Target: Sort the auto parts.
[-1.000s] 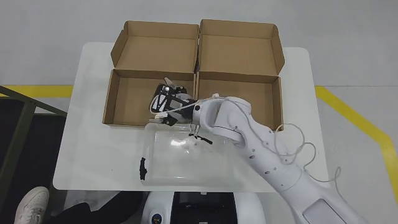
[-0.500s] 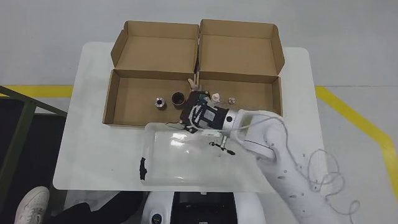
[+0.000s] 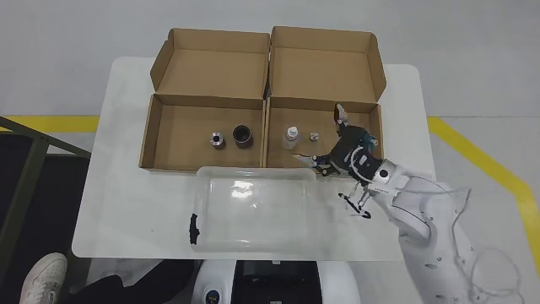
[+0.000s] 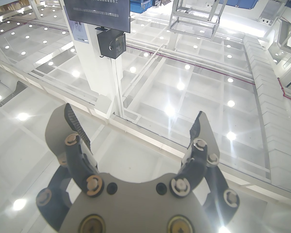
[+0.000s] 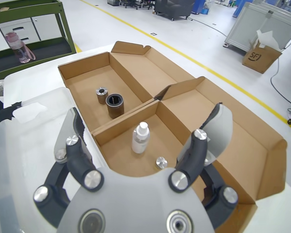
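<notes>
Right gripper hangs over the near right part of the right box, jaws spread wide, nothing between them. Left gripper points up at the ceiling, also spread wide and holding nothing. In the right box, a spray bottle stands upright with a metal cap just beside it. In the left box, a dark sleeve and a steel cylinder stand close together, with a small gap between them. I judge the bottle light, thin-walled and top-heavy; I'd take it across the body below the shoulder, not at the nozzle, and squeeze gently or it tips or squirts out of the pads. The cap sits low and flat and looks smooth and hard. It probably needs a pinch across its rim from straight above, and may skate on the cardboard. The sleeve and cylinder look dense, rigid and slick, so they would want a firm grip across the outside, one at a time, since the neighbour crowds one finger. The box walls and the shared divider limit any low sideways approach. The clear bin, with black tape on its left end, sits on the table against the boxes' near walls, between the robot and the parts, so I'd come over its rim rather than through.
</notes>
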Available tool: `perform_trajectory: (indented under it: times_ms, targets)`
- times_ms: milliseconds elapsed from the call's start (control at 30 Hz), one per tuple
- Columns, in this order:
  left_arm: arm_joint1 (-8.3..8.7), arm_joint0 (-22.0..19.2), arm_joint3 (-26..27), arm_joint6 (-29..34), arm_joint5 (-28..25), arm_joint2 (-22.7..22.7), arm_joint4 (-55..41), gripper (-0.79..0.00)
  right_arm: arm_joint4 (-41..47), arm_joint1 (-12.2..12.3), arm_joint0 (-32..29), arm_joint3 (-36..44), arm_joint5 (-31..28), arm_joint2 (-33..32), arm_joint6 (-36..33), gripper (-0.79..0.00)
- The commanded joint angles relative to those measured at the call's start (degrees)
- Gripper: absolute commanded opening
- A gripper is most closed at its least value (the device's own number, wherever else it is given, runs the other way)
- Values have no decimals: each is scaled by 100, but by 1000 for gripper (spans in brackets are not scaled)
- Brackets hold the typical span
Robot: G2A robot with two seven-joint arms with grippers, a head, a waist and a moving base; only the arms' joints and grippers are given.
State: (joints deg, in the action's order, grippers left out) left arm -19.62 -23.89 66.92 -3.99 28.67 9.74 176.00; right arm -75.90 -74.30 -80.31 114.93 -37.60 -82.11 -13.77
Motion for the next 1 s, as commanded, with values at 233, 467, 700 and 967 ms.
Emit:
perform_trajectory:
  times_ms: [233,467,700,967]
  targets:
    - [0,0,0,0,0,0,0,0,-176,121,-812,-29,90,-915,1051,0]
    - [0,0,0,0,0,0,0,0,-130,189,-1524,-57,193,-1675,1855,0]
    - [0,0,0,0,0,0,0,0,-21,233,-1982,-44,214,-2168,2207,0]
    - [0,0,0,0,0,0,0,0,15,268,-2224,-95,185,-2425,2600,0]
